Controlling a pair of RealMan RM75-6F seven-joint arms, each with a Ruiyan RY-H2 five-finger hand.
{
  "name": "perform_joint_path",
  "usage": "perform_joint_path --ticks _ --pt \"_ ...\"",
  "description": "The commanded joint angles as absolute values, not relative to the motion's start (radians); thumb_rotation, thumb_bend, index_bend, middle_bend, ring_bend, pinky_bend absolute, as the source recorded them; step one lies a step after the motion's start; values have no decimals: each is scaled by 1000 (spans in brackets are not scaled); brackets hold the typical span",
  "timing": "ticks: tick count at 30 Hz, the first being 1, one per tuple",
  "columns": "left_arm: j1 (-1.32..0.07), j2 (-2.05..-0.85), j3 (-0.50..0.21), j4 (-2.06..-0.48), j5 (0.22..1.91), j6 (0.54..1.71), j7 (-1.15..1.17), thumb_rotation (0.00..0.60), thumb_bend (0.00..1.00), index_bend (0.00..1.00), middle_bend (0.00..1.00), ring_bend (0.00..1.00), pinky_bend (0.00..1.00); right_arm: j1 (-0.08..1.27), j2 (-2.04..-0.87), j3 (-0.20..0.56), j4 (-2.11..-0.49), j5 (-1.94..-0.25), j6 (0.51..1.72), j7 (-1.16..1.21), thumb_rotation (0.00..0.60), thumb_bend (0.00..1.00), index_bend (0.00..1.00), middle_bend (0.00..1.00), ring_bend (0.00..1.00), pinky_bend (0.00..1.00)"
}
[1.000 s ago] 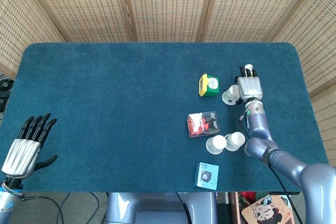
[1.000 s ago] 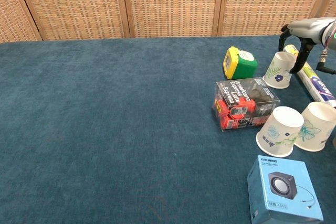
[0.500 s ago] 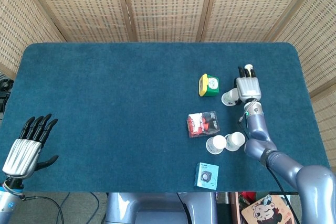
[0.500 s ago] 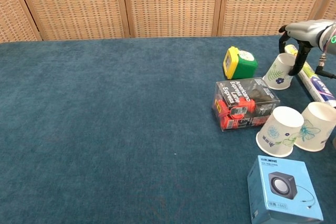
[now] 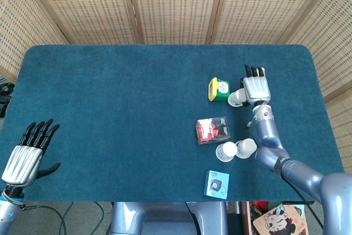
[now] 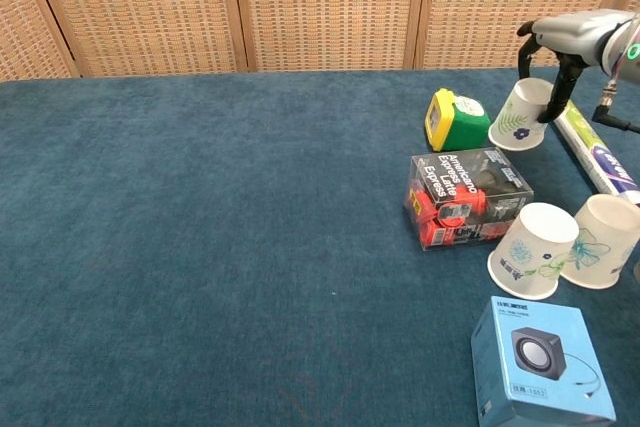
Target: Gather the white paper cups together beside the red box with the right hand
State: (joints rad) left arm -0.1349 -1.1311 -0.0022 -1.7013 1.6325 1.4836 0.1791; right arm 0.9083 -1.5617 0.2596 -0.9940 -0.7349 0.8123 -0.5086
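Observation:
The red box (image 5: 213, 130) (image 6: 467, 197) lies right of the table's middle. Two white flowered paper cups (image 5: 226, 151) (image 5: 246, 148) stand upside down just in front of it, also seen in the chest view as the nearer cup (image 6: 533, 250) and the outer cup (image 6: 603, 240). A third white paper cup (image 5: 236, 97) (image 6: 522, 115) hangs tilted beside the green tape measure, behind the box. My right hand (image 5: 256, 87) (image 6: 575, 35) grips it near its upturned base, fingers reaching down over it. My left hand (image 5: 27, 155) hovers with fingers spread at the table's near left corner, holding nothing.
A green and yellow tape measure (image 5: 219, 89) (image 6: 457, 120) stands behind the red box. A blue speaker carton (image 5: 216, 184) (image 6: 540, 361) lies at the front edge. A long roll (image 6: 595, 155) lies on the table to the right of the held cup.
My right hand has shifted left and slightly away from me, carrying the third cup up against the tape measure and a little off the cloth. The left hand stayed put.

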Motion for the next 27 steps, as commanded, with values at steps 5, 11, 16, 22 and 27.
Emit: perform_joint_path --ticks 5,11,16,22,27 --pt "-132 -1128 3 -1704 1644 1492 176 600 180 0 0 0 0 877 -1382 275 -1307 -739 965 -626 600 120 522 32 0 0" --pt "-130 -1126 10 -1705 1658 1497 174 600 179 0 0 0 0 847 -1266 283 -1510 -724 1054 -684 600 120 527 31 0 0" --pt "-128 -1125 10 -1705 1662 1503 166 600 180 0 0 0 0 825 -1186 279 -1650 -698 1096 -719 600 120 527 17 0 0" --pt "-127 -1122 16 -1705 1672 1504 163 600 180 0 0 0 0 809 -1099 271 -1827 -641 1136 -771 600 120 527 9 0 0" --pt "-121 -1118 16 -1706 1681 1522 152 600 180 0 0 0 0 797 -1042 249 -1974 -640 1175 -813 600 120 527 1 0 0"
